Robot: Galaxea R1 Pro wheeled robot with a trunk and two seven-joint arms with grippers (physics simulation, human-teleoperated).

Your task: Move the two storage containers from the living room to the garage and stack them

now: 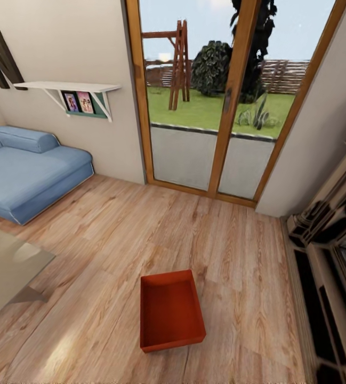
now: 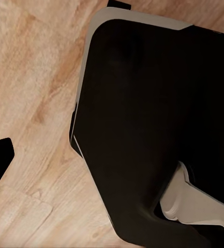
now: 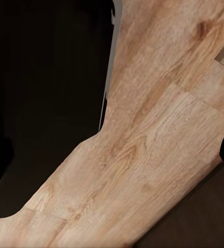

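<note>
While your robot faces the glass doors [image 1: 215, 101], one orange-red bin [image 1: 171, 309] lies open-side up on the wood floor [image 1: 114, 240] straight ahead of you, with the blue sofa [image 1: 26, 170] far left. Both wrist cameras look down at planks past the dark body; whether either gripper is released or clenched, you cannot tell.

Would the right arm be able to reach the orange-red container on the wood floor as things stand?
Probably yes: the container lies open and empty on bare wood floor just ahead, with nothing around it.
</note>
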